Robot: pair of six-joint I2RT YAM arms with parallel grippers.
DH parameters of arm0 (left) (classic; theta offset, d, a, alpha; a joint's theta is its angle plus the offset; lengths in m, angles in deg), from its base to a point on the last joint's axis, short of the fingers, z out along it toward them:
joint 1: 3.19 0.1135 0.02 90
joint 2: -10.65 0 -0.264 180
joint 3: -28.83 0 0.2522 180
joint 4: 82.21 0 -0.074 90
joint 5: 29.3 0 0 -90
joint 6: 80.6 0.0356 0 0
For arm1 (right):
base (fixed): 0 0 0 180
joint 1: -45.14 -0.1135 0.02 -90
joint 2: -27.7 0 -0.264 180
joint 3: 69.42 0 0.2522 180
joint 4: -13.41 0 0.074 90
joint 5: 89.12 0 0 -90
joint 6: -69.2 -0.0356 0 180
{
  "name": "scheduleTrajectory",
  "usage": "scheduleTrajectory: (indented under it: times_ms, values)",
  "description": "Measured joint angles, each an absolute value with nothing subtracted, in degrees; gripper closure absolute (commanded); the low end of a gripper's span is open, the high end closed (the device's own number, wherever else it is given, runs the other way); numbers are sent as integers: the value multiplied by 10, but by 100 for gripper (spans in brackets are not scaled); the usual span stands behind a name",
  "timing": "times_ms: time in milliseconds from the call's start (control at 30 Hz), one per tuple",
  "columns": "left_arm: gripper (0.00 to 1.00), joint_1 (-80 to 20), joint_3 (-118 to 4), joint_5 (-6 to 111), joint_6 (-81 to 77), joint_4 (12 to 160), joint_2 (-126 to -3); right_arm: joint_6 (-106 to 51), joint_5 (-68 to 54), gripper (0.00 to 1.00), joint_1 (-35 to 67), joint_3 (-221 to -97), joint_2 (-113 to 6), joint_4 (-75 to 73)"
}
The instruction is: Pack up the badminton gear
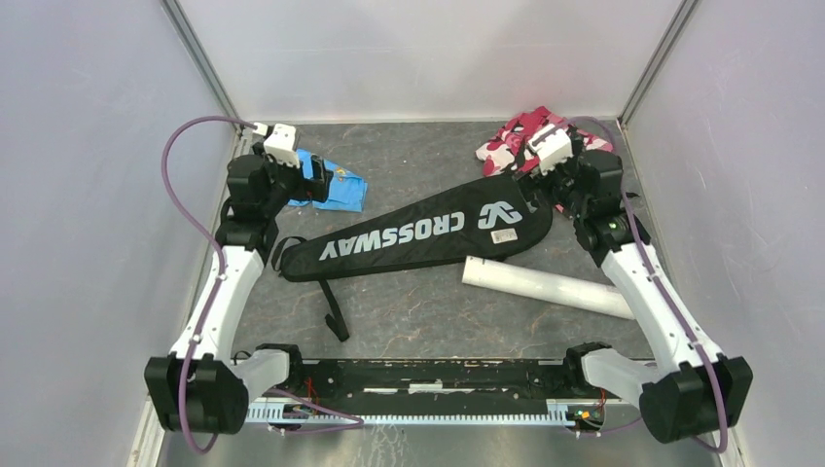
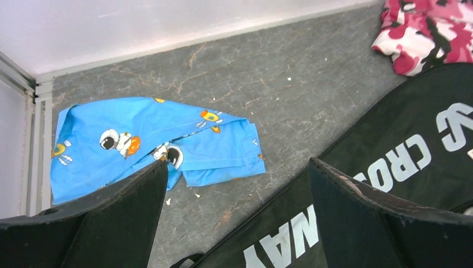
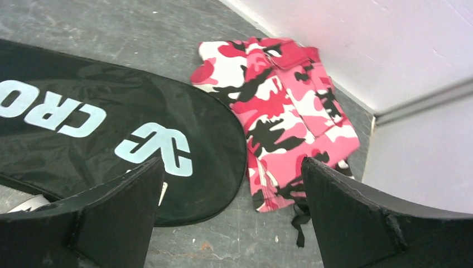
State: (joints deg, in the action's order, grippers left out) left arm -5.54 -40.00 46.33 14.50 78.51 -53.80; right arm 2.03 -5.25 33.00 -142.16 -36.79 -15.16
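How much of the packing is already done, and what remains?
Done: no racket or shuttlecock lies out; whether they are in the black bag, I cannot tell. In hand: nothing, both pairs of jaws open and empty. Left: the white tube lies beside the bag.

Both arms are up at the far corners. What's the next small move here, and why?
Probably bring the open right gripper back toward the long white tube: it lies outside the long black CROSSWAY racket bag, on that arm's side, and the gripper holds nothing.
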Motion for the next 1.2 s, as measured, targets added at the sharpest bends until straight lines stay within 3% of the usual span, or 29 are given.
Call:
scheduleTrajectory:
  times_ms: [267, 533, 1200]
  values:
    - [0, -56, -335, 467, 106, 850, -439, -18, 10, 2, 330, -1348, -286, -97]
    - [0, -55, -335, 451, 91, 886, -417, -20, 16, 2, 330, -1330, -252, -70]
    - [0, -54, -264, 443, 85, 915, -364, 18, -66, 2, 351, -1264, -201, -56]
